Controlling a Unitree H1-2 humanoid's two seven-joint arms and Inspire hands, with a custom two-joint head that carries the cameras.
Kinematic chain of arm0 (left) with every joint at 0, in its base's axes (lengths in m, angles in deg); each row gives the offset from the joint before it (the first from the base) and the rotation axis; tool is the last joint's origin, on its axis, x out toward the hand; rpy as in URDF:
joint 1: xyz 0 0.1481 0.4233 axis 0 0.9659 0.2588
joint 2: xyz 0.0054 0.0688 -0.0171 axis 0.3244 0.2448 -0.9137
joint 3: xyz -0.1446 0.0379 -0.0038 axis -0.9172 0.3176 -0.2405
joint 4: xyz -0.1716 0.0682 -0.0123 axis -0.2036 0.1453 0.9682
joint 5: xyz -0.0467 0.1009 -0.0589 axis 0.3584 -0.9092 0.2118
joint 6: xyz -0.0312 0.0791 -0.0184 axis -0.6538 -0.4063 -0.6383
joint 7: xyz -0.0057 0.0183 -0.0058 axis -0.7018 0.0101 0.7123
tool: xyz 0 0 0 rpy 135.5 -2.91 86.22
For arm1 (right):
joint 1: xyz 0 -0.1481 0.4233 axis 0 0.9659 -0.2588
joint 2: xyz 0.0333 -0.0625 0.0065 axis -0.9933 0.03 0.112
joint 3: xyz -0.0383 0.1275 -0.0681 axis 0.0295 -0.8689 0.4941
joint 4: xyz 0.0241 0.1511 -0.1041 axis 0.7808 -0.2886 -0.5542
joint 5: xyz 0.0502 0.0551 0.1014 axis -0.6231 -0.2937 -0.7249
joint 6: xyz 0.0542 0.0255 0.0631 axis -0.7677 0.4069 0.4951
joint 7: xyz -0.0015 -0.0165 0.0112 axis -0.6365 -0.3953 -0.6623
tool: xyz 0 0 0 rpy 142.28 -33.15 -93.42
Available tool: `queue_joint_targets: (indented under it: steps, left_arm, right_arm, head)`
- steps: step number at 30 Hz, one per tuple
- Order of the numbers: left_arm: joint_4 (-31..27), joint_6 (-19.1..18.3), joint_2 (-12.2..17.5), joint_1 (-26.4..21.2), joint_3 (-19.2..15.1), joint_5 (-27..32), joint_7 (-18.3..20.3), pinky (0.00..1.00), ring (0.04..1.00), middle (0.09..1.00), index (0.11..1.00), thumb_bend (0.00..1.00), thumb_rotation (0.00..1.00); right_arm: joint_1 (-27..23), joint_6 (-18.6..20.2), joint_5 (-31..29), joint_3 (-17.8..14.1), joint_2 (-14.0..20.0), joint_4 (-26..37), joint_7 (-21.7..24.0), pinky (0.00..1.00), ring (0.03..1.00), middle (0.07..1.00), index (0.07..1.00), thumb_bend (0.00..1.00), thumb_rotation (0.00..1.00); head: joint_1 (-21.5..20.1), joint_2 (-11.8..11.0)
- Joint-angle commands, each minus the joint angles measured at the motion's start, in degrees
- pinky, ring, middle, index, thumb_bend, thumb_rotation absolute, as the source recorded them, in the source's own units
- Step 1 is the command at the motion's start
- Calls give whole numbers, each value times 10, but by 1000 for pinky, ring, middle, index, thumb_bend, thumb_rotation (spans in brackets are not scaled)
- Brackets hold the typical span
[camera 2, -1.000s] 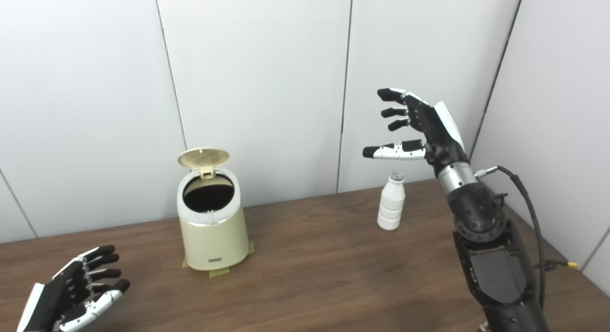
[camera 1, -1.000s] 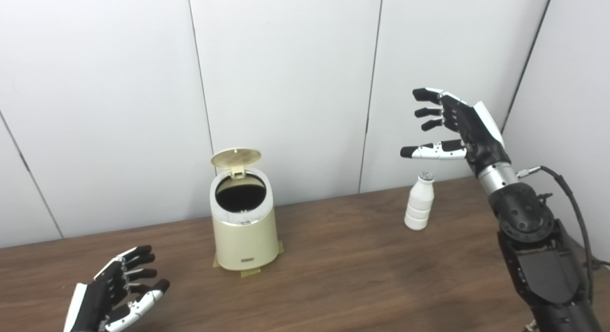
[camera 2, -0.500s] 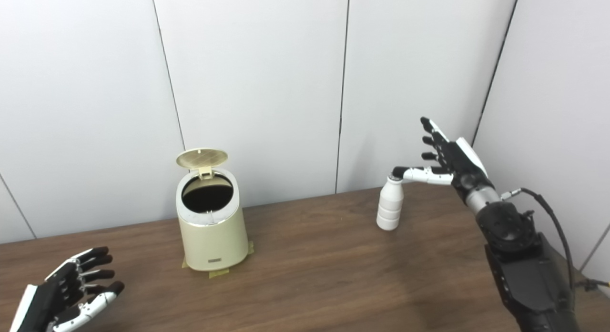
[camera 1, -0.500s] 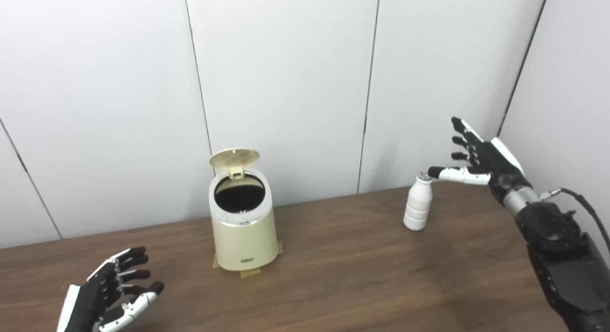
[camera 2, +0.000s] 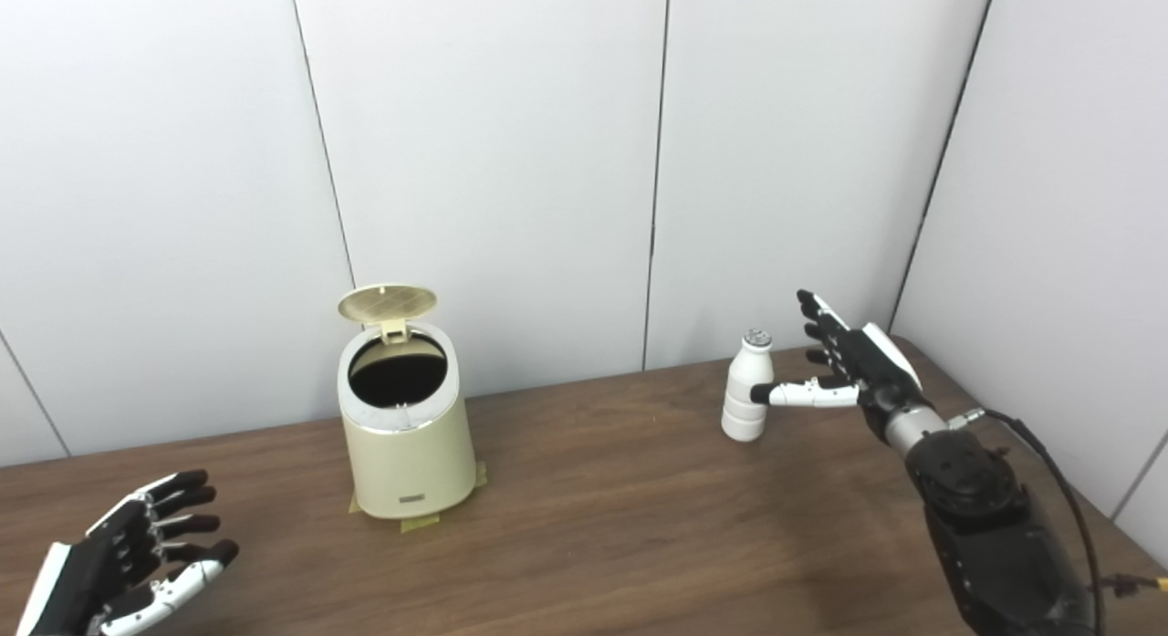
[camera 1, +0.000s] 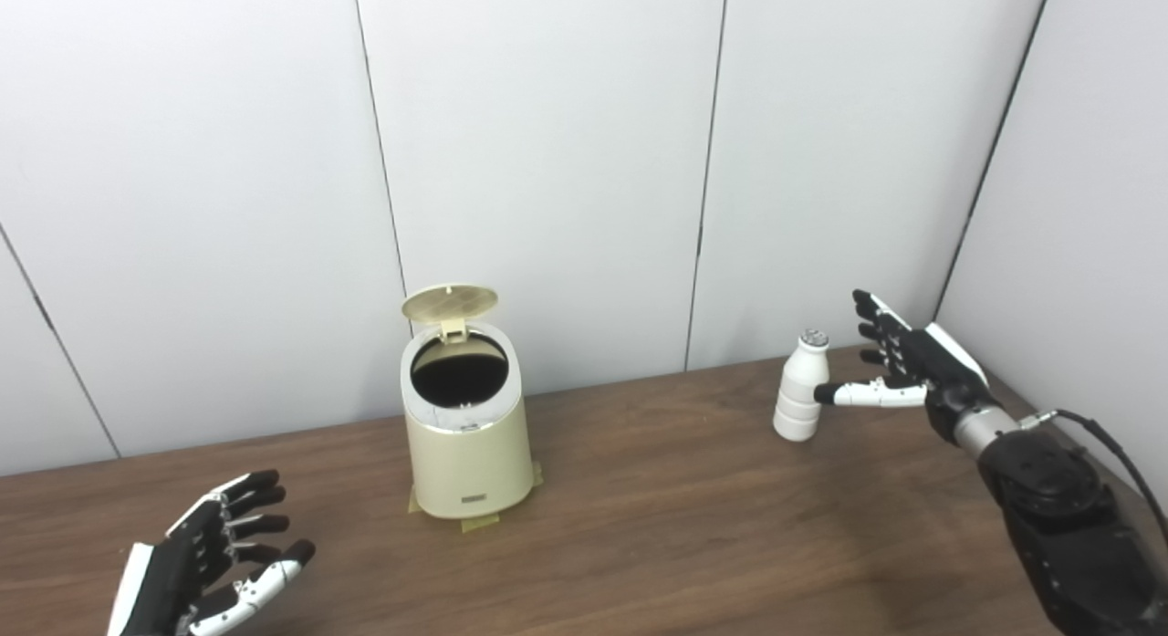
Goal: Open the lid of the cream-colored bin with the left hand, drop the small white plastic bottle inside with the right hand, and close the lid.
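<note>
The cream-colored bin (camera 1: 467, 453) stands on the wooden table (camera 1: 639, 536) left of centre, its round lid (camera 1: 450, 300) tipped up and back, the dark inside showing. The small white plastic bottle (camera 1: 801, 387) stands upright at the back right. My right hand (camera 1: 899, 367) is open just right of the bottle, thumb tip at the bottle's side, fingers spread behind it. My left hand (camera 1: 205, 568) is open and empty, low at the front left, well apart from the bin.
White wall panels (camera 1: 547, 161) close the table's back edge and a side wall (camera 1: 1077, 207) runs along the right. Tape patches (camera 1: 479, 523) show under the bin's base. A black cable (camera 1: 1109, 440) trails from my right forearm.
My right hand has come down from well above the bottle to bottle height, its thumb now at the bottle's side. The bin, the lid and the bottle have stayed put. The left hand has barely moved.
</note>
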Motion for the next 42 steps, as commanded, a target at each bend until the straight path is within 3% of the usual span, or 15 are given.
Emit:
queue_joint_targets:
  steps: [1,5,13,19,25,31,36,42]
  left_arm:
    - [-23,11,7,-19,-1,-3,-3,556,675,750,776,611,1]
    - [-28,6,7,-19,-1,3,1,555,678,755,788,606,3]
    - [-28,9,7,-18,-2,5,4,541,665,743,777,600,0]
    - [-29,4,9,-18,-1,5,7,552,671,747,778,605,1]
    - [-31,2,9,-18,0,4,9,538,662,743,784,601,1]
    - [-30,2,10,-17,1,6,12,544,666,747,787,590,0]
    - [-32,0,10,-17,2,2,12,544,663,744,787,585,0]
    - [-31,0,10,-16,2,5,13,555,675,750,796,586,0]
  right_arm:
    - [-19,-19,7,-2,6,5,-18,892,967,998,1000,801,195]
    - [-21,-25,-2,-9,-15,-16,-30,904,961,998,1000,756,117]
    - [-41,-86,2,-7,-32,-100,-49,890,923,965,974,817,152]
    - [-55,-99,-9,-16,-42,-147,-59,847,882,929,947,771,77]
    - [-67,-112,-6,-15,-50,-185,-91,808,853,890,897,800,101]
    - [-66,-122,-11,-11,-57,-182,-97,739,831,880,876,832,112]
    - [-74,-129,-20,-6,-60,-189,-91,744,843,888,884,838,106]
    - [-72,-111,-14,9,-61,-158,-89,763,841,887,883,809,103]
  head:
    - [0,1]
    - [1,4]
    - [1,7]
    - [1,9]
    - [1,10]
    - [1,11]
    - [0,12]
    - [0,13]
